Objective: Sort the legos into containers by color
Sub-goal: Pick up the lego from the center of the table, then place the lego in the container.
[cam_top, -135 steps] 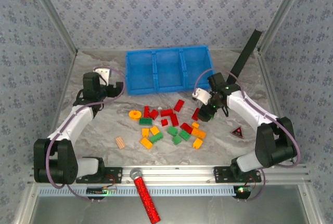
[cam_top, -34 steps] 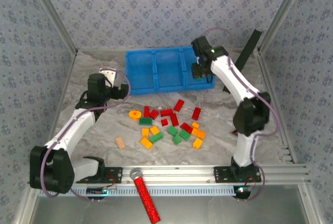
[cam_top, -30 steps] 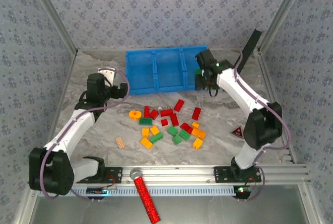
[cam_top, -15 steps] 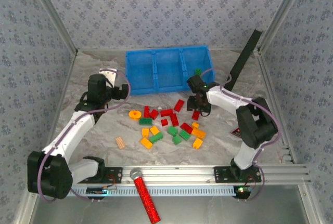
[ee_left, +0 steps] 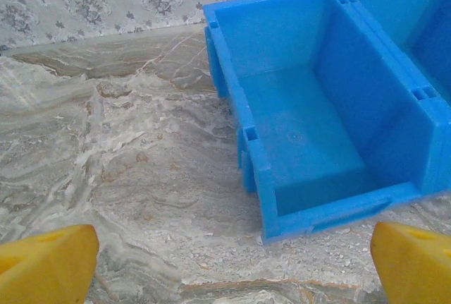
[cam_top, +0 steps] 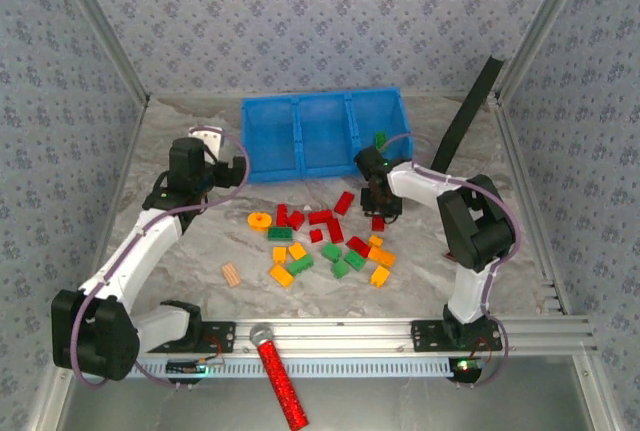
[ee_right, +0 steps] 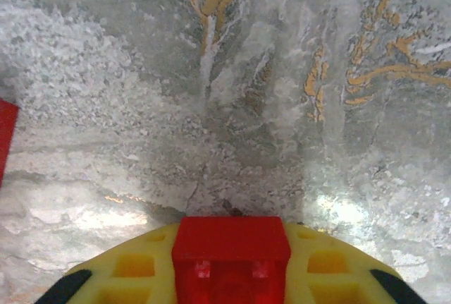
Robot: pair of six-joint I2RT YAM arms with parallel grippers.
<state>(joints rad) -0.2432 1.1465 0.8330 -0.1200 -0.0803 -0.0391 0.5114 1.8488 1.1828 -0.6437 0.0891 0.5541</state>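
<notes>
The blue tray (cam_top: 322, 136) is set at the far side, a green brick (cam_top: 380, 138) lying in its right compartment. The left gripper (ee_left: 232, 265) is held spread wide before the left compartment. The right gripper (cam_top: 378, 207) is clenched on a red brick (ee_right: 231, 244) among the loose legos (cam_top: 325, 241); a straight lift is advised, then a compartment without green.

- The red brick (ee_right: 231, 244) pinched in the right hand (cam_top: 379, 207), just before the blue tray's (ee_left: 262, 177) right compartment, is cut by the right wrist view's bottom edge.
- The tray's middle compartment runs off the left wrist view's right edge.
- The green brick (cam_top: 380, 139) at the tray's right compartment is too small to place inside or on its wall.
</notes>
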